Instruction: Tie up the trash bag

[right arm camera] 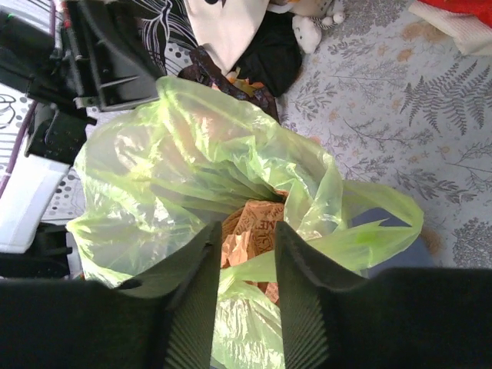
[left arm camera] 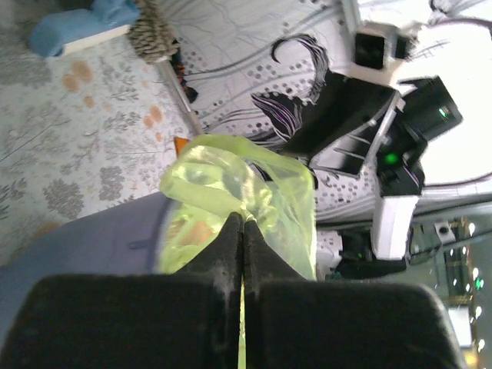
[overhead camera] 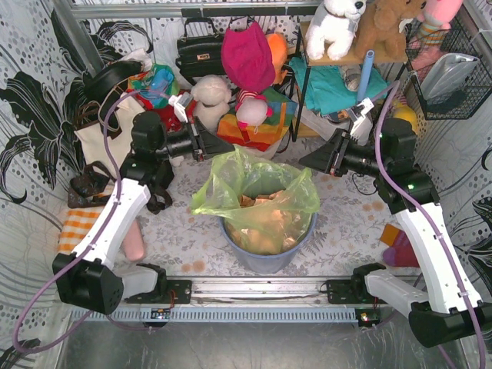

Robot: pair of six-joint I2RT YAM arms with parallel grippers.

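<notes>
1. The trash bag (overhead camera: pixel 257 192), thin lime-green plastic, sat in the centre of the overhead frame, lining a blue-grey bin (overhead camera: pixel 265 263) on the floral tablecloth (overhead camera: pixel 346 215).
2. Its mouth gaped open, with the rim bunched up above the bin's edge, and crumpled brown paper (overhead camera: pixel 257 223) showed inside.
3. The left gripper (left arm camera: pixel 244 221) pointed in from left of centre in the overhead view. Its fingers were pressed together, pinching a sliver of green film at the bag's upper-left rim.
4. The right gripper (right arm camera: pixel 247 234) pointed at the bag's upper-right rim. Its fingers stood a little apart, with film and paper visible through the gap, and clamped nothing.
5. Soft toys (overhead camera: pixel 338 27) and a black handbag (overhead camera: pixel 201 50) crowded the top of the overhead frame, well apart from the bag.
</notes>
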